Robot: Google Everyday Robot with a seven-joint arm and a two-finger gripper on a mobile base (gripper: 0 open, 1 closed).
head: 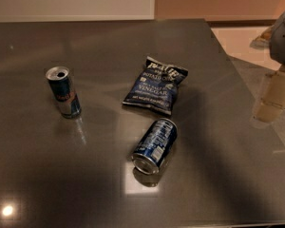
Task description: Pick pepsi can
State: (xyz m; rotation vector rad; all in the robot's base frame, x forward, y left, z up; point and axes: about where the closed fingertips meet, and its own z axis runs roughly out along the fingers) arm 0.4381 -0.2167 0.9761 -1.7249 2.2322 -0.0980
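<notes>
The pepsi can (155,145), stout and dark blue with white print, lies on its side near the middle front of the dark table (109,46), its silver end toward me. The gripper (274,95) hangs at the right edge of the view, above the table's right side, well to the right of the can and apart from it. Only its pale lower part and a grey piece above it show.
A slim blue-and-silver can with a red logo (63,92) stands upright at the left. A dark blue chip bag (155,85) lies flat just behind the pepsi can. The table's right edge runs diagonally past the gripper, with a light floor beyond.
</notes>
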